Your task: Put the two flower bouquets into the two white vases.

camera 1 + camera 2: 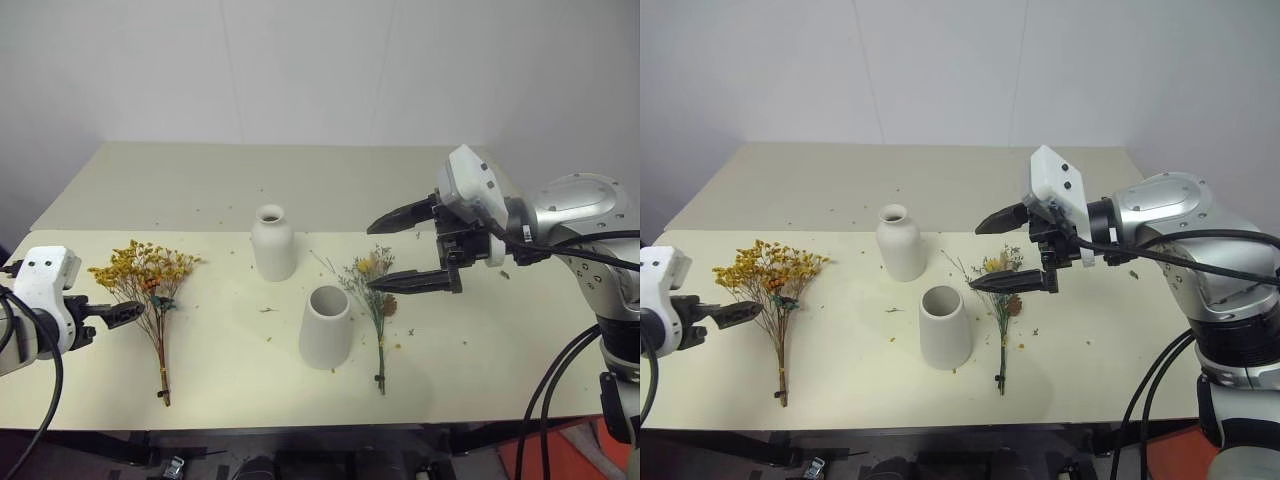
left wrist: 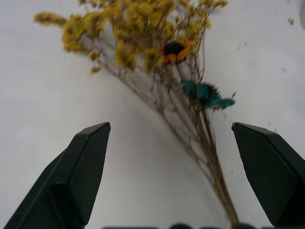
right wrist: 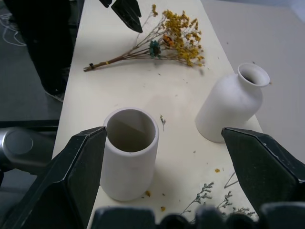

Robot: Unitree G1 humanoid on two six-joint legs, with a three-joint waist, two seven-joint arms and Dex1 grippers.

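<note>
**Both hands spread and empty, each poised by its own bouquet**

Your worktop (image 1: 520, 385) is a pale cream, matte slab flecked with dry plant crumbs. On it, the wide-mouthed vase (image 1: 326, 327) is a chalky white tapered cone near the front middle; the bottle vase (image 1: 273, 243), same matte white with a narrow flared neck, stands just behind it and to the left, apart from it.

The yellow bouquet (image 1: 148, 275) lies flat at the left, a dense brittle spray with an orange and a teal bloom, its thin brown stems running toward the front edge. Your left hand (image 1: 122, 314) hovers just beside its head, fingers wide apart and holding nothing; in the left wrist view the stems run diagonally between the fingertips, so I judge this hand the one to take it.

The sparse bouquet (image 1: 375, 300), grey-green sprigs with a yellow ball and a brown cone, lies just right of the cone vase, stem toward the front. Your right hand (image 1: 398, 250) hangs above its head, spread and empty, pointing left across the stem.
</note>
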